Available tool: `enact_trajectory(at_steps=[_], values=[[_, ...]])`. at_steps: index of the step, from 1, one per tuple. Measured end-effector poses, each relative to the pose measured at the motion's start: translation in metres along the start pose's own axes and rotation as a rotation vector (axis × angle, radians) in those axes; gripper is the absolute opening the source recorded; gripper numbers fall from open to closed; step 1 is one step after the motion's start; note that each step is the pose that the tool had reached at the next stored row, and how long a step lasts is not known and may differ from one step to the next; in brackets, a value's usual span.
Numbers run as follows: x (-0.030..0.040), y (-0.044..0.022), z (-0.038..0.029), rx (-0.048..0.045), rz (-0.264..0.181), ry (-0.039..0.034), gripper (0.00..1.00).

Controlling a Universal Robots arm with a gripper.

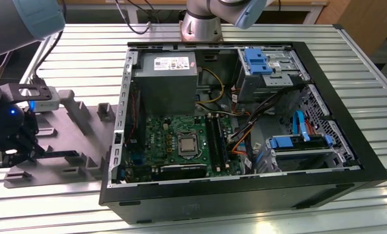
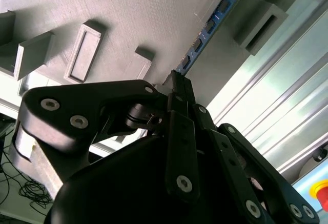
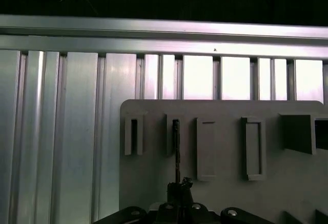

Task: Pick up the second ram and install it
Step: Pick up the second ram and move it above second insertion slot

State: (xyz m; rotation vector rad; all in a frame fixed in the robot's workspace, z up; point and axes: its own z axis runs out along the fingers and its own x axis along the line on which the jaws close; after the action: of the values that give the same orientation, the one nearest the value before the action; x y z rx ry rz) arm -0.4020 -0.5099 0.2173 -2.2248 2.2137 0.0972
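Observation:
The second ram point(image 1: 56, 153) is a thin dark stick lying low over the grey holder plate point(image 1: 66, 122) at the exterior view's left. My gripper point(image 1: 14, 155) is at its end. In the second wrist view the blue-green ram point(image 2: 207, 29) runs from my gripper point(image 2: 177, 83) to a raised slot block on the plate point(image 2: 128, 14); the fingers point(image 2: 179, 126) are closed together on the near end. The first wrist view has the ram point(image 3: 176, 147) edge-on, rising from my gripper point(image 3: 178, 185) into a slot of the plate point(image 3: 225, 193).
The open computer case point(image 1: 245, 195) lies to the exterior view's right of the plate. Inside it are the green motherboard point(image 1: 170, 134), its long black slots point(image 1: 216, 139), the grey power-supply box point(image 1: 164, 83) and blue drive brackets point(image 1: 258, 61). Ribbed aluminium table point(image 3: 61, 131) surrounds the plate.

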Motion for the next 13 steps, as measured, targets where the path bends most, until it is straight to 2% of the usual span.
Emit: enact_trajectory(at_steps=[13], values=[[-0.0001,0.0002,-0.0042,-0.0002,0.000,0.0002,0.12]])
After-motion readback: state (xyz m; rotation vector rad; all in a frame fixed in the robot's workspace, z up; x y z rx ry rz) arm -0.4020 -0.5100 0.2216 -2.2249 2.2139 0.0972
